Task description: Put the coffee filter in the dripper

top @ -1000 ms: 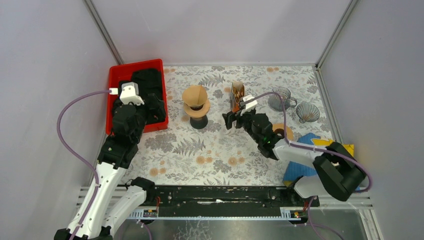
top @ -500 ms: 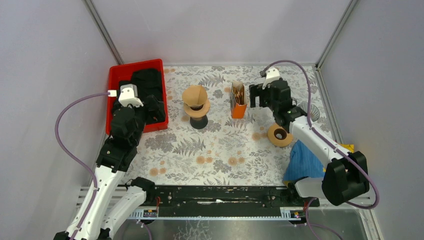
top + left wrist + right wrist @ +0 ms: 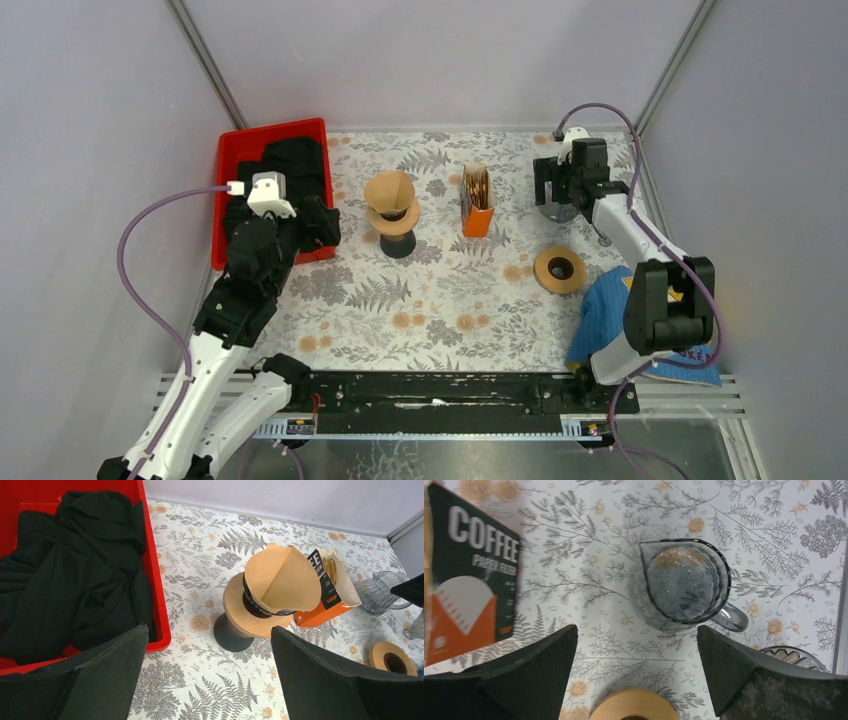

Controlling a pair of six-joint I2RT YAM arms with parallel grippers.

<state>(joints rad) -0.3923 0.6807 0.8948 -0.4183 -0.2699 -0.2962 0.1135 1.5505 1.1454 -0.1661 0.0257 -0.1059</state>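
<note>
From above, the tan paper coffee filter stands open as a cone in the dark dripper, at about 10 o'clock from the middle of the desk. The orange filter box stands at its 3 o'clock. The left fingers are spread and empty at the dripper's 9 o'clock, beside the red bin.

In the left wrist view, the filter shows a folded seam, its rim well above the dripper.

In the right wrist view, the right fingers are released and hold nothing, with a glass jug between them and the box at 9 o'clock.
</note>
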